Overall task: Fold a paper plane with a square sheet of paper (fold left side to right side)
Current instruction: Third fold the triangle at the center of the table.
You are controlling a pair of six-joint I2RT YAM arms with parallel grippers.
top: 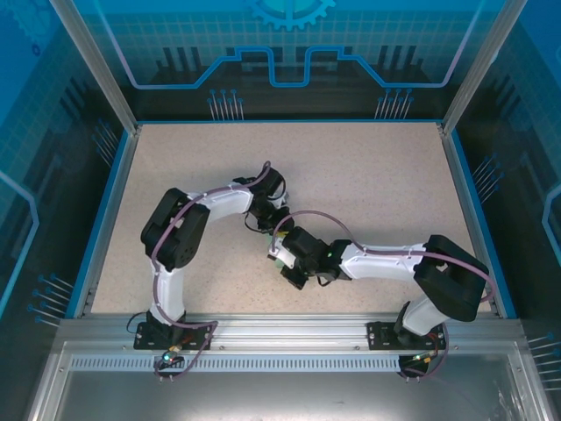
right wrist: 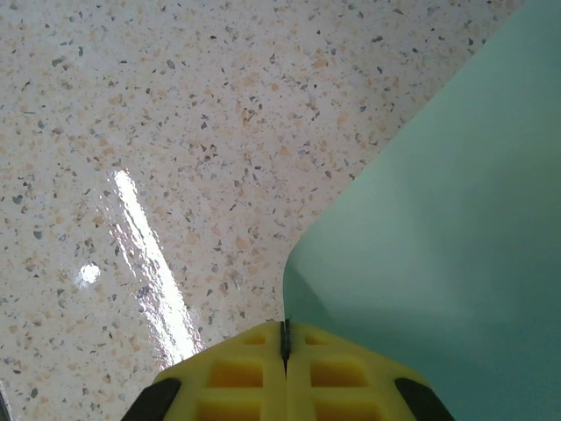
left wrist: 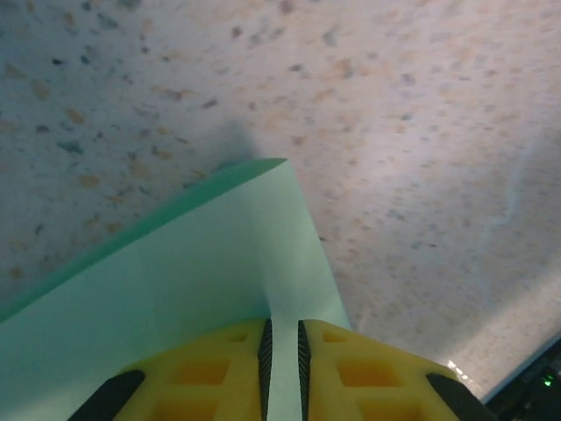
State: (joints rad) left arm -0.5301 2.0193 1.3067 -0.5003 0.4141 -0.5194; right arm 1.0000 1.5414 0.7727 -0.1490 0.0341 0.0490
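Note:
The square sheet of paper [left wrist: 202, 263] is pale mint green, and one pointed corner of it reaches up over the speckled table. My left gripper [left wrist: 282, 323] stands open by a narrow gap, and a strip of the paper runs through that gap. In the right wrist view the paper [right wrist: 456, 219] fills the right side, with its curved edge rising to the seam of my right gripper [right wrist: 285, 324], which is shut on that edge. From above, the left gripper [top: 274, 230] and the right gripper [top: 285, 263] meet at mid-table. They hide nearly all of the sheet.
The speckled beige table [top: 368, 175] has a blue raised rim and dark, blue-patterned walls round it. Both arms bend inward from their bases at the near edge, and cables loop over the wrists.

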